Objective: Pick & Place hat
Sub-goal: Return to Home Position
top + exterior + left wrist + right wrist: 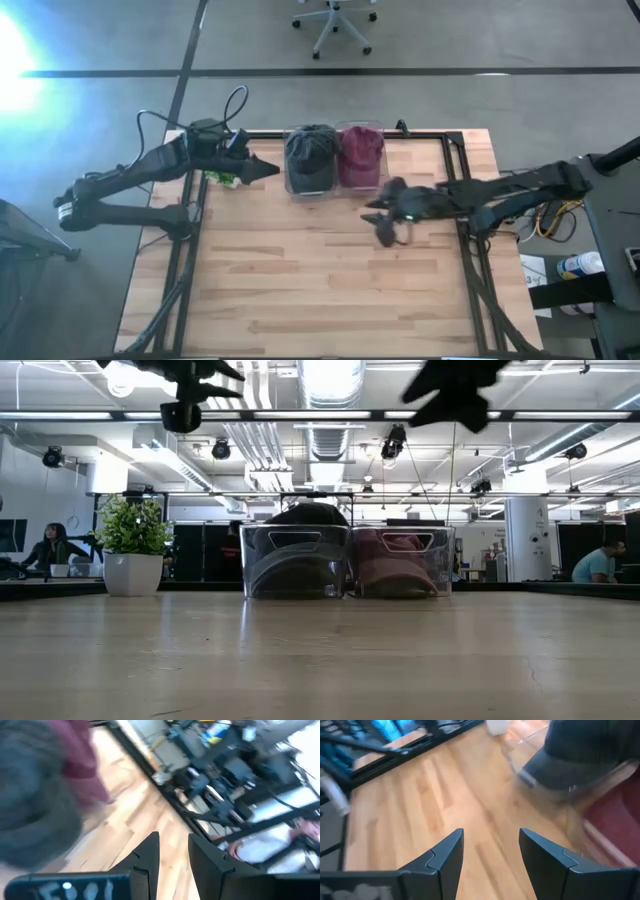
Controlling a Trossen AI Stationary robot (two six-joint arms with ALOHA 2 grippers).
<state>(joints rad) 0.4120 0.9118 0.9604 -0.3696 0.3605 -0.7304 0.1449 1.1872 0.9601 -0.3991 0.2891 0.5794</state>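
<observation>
Table (pixel 330 290): left bin (pixel 262 570) holds the black cap (pixel 310 152), right bin (pixel 440 565) a red cap (pixel 360 155), the bins touching at the back edge. Placing looks done, so the step in hand is the retreat home. Left gripper (pixel 173 837) just beside the left bin, fingers slightly apart, empty. Right gripper (pixel 491 832) near the right bin's front, spread, empty. Next, each should fold away, already clear of the bin walls.
</observation>
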